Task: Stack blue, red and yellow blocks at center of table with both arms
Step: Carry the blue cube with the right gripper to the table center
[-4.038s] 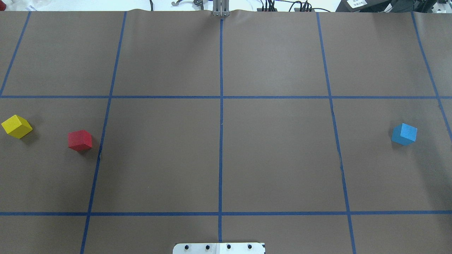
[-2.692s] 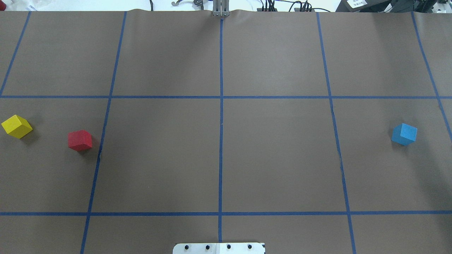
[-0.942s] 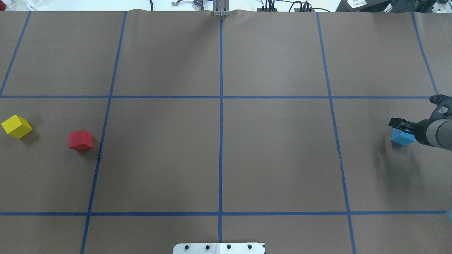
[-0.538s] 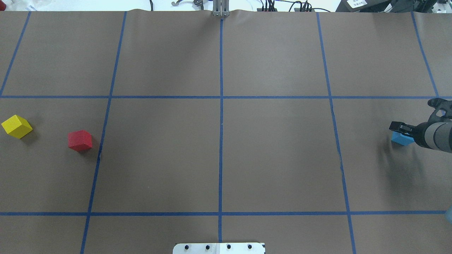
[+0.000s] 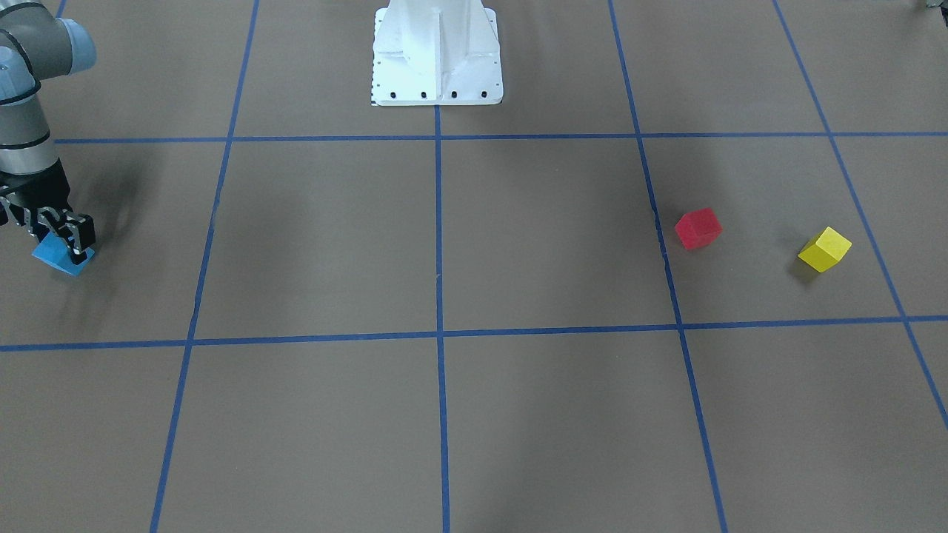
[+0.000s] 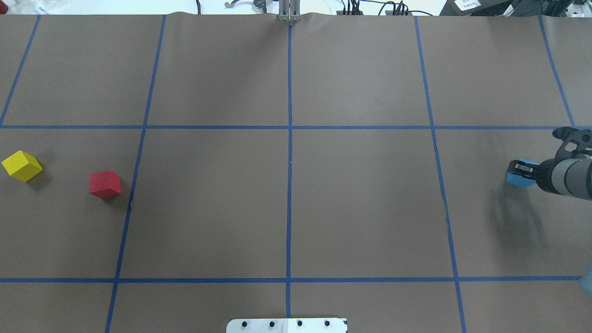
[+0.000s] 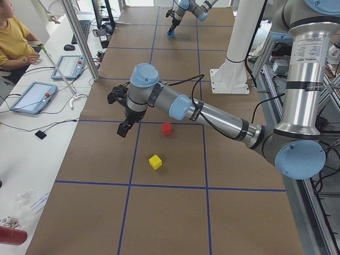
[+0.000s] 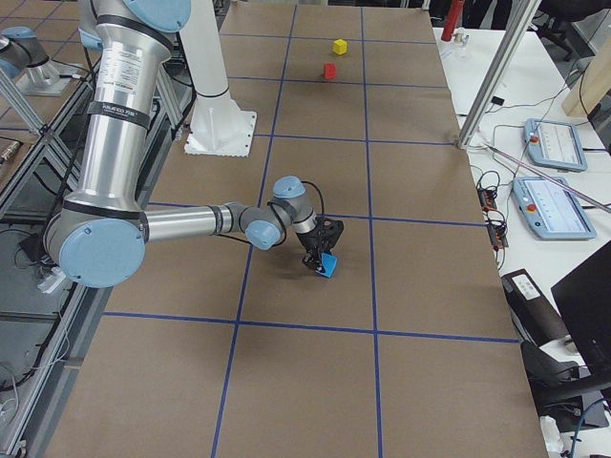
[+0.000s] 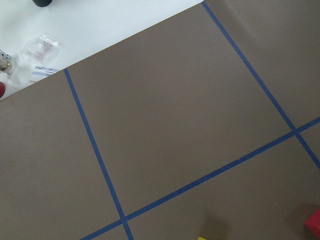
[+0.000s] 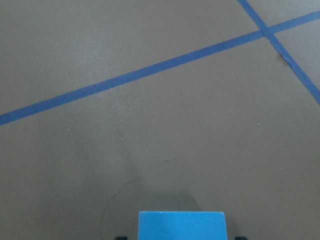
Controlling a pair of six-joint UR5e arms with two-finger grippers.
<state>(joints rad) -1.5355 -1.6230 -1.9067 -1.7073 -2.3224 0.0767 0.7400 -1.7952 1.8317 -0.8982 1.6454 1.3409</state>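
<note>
The blue block (image 6: 517, 180) is clamped in the right jaws, near the right end of the tabletop (image 6: 360, 199), far from the middle. It seems still to rest on the table. It could slip or twist if moved fast, and be set down crooked. Whether the left jaws are apart cannot be told. Three blocks are counted: one blue, one red (image 6: 104, 184), one yellow (image 6: 21, 165).

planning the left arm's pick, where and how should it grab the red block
Probably from straight above, gripping two opposite side faces of the red block. It is a cube flat on the table, turned askew to the tape lines, so rotate the wrist to match. The yellow block stands apart.
</note>
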